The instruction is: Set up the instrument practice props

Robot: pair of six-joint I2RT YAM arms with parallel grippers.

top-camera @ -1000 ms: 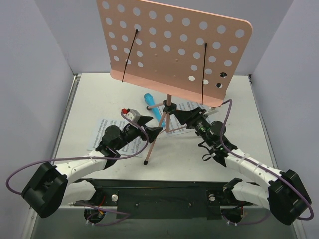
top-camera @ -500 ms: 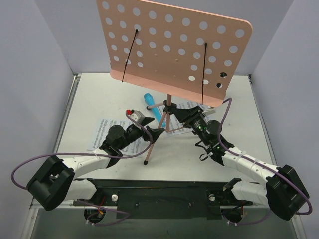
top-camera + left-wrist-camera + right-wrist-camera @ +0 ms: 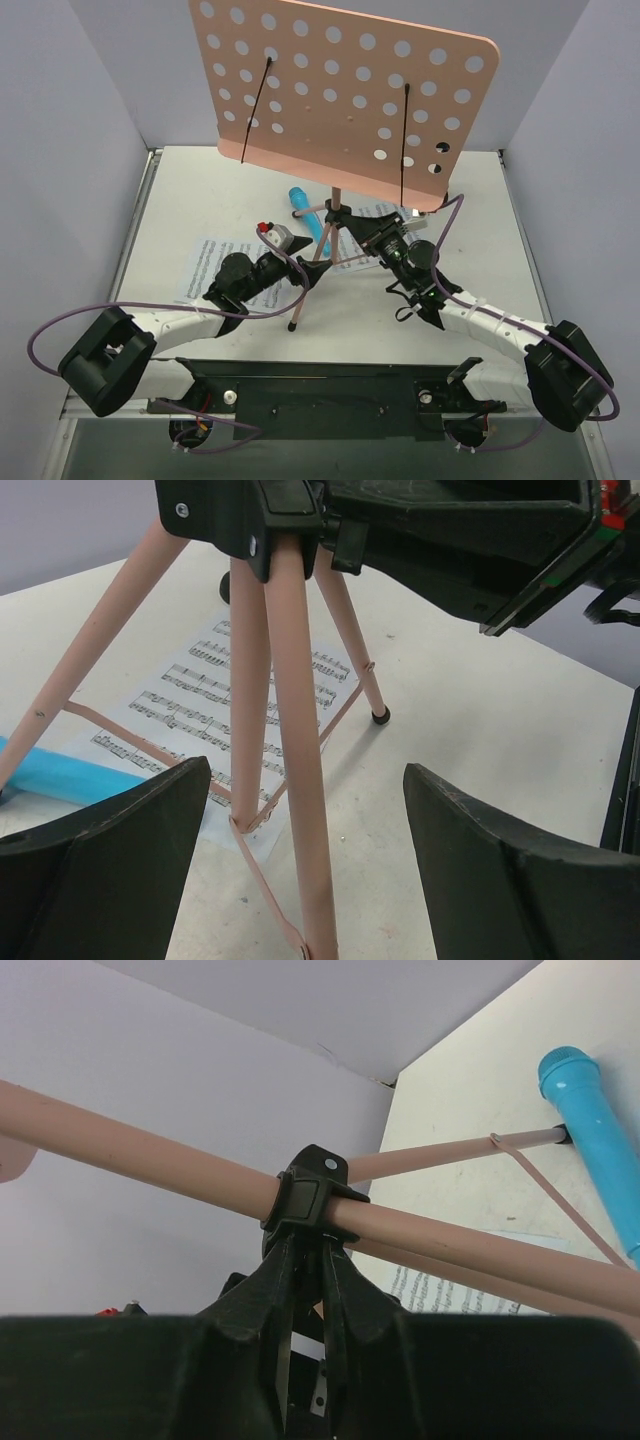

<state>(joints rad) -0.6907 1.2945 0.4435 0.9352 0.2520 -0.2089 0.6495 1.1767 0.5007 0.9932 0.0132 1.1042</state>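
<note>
Though still upright, music stand (image 3: 340,90) slightly further left, left hand (image 3: 310,265) closer

No words, brand marks or numbers can be read in any view. Printed staves of musical notation are noted on the sheet-music page (image 3: 203,268) lying toward the left edge of the tabletop (image 3: 490,220) and on the second page (image 3: 372,212) near its middle. Any lettering there is too small to be read.
</note>
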